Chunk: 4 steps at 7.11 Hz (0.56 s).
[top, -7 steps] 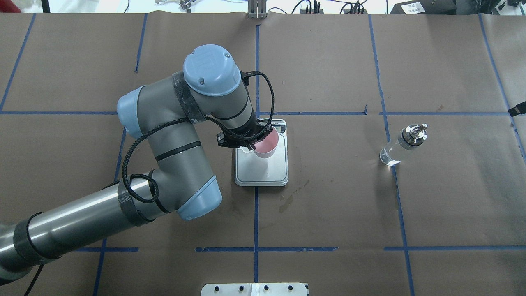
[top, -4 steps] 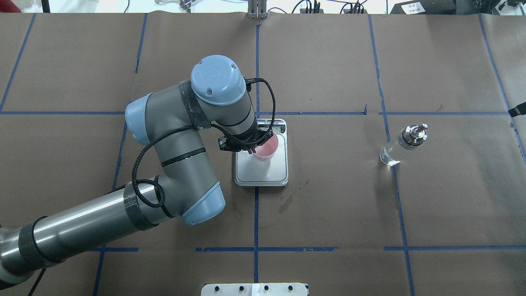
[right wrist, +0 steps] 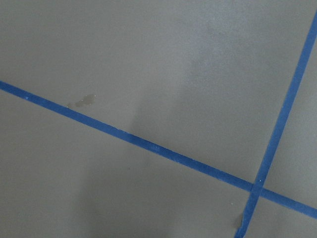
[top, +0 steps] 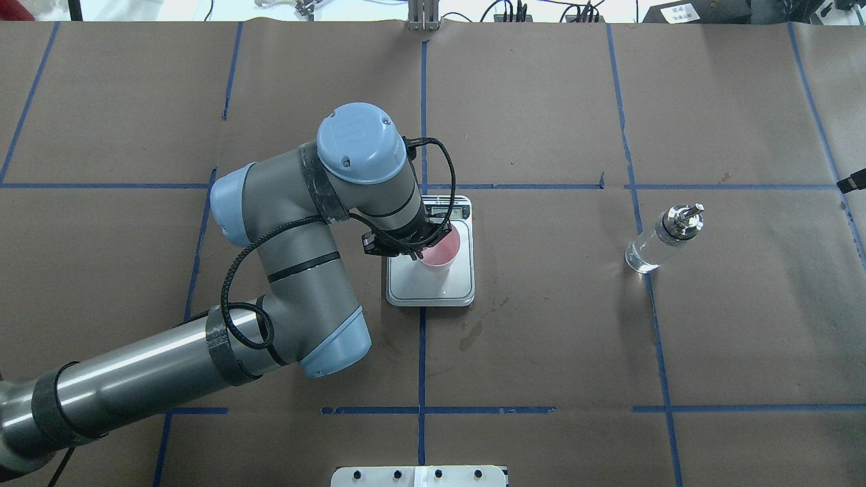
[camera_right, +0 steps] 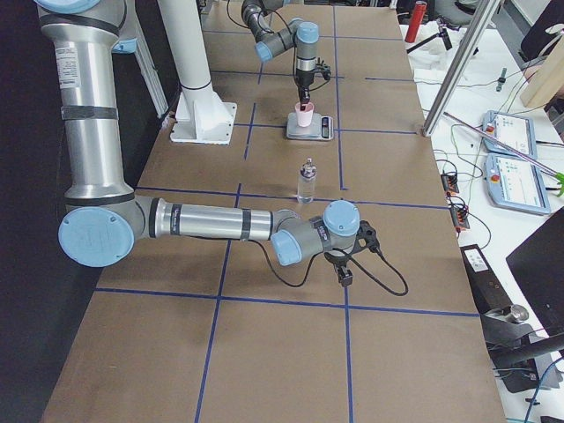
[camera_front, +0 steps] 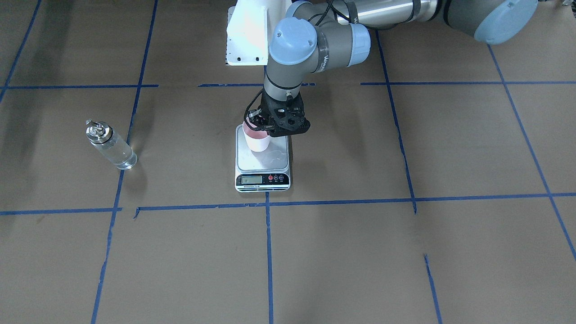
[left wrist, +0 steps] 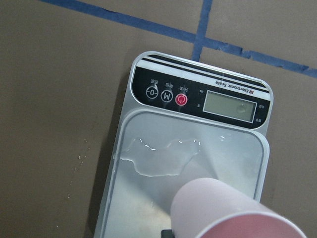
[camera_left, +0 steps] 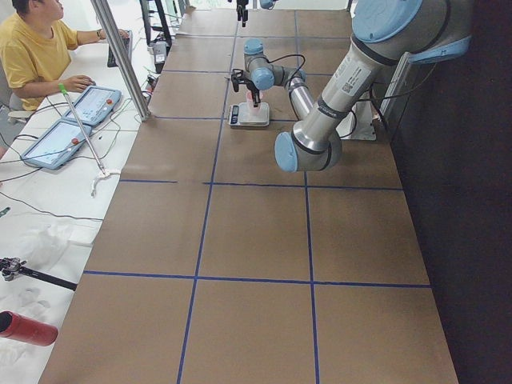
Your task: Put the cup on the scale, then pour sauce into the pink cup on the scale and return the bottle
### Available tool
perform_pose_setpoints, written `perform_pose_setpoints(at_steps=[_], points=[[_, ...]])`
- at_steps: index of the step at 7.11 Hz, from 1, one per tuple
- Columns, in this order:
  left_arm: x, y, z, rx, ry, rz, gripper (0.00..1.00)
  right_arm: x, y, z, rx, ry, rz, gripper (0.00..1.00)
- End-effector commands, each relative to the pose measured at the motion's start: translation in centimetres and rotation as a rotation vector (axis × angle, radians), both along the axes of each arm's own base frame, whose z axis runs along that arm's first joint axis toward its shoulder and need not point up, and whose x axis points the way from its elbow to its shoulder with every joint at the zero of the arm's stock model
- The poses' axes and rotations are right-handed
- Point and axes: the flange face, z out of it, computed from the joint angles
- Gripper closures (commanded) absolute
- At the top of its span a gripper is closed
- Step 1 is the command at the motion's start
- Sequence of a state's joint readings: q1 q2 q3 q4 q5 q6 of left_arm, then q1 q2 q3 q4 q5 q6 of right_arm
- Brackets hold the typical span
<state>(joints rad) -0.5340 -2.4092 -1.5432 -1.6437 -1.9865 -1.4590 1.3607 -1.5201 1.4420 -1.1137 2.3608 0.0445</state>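
Pink cup [camera_front: 257,143], gripped at the rim by my left claw [camera_front: 264,130], is just over the scale [camera_front: 271,163]; next, set it flat and release.

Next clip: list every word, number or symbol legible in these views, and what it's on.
"Electronic Scale": on the scale, on its black front strip beside the LCD.
"M": on a dark button on that strip.
LCD: blank, no digits.
Tiny captions over the buttons, lettering on the left arm, a white label past the table's far edge: too small or blurred.
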Motion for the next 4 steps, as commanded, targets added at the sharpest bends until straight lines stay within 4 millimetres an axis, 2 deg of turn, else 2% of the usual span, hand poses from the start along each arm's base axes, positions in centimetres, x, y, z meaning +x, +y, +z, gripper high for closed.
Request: perform_pose_setpoints(at_steps=[1,3,4], points=[[0.05,0.0,0.09,-0.001,0.0,0.001,0.88,0.0,0.0,0.0,0.0,0.0,0.0,0.0],[-0.23,0.04,0.4,0.023,0.041,0.0,0.44,-0.13,0.01,-0.29,0.004,-0.007,-0.003,0.0],[-0.53,0.12,0.58,0.039,0.08,-0.002,0.32,-0.3,0.1,-0.63,0.001,-0.032,-0.013,0.0]])
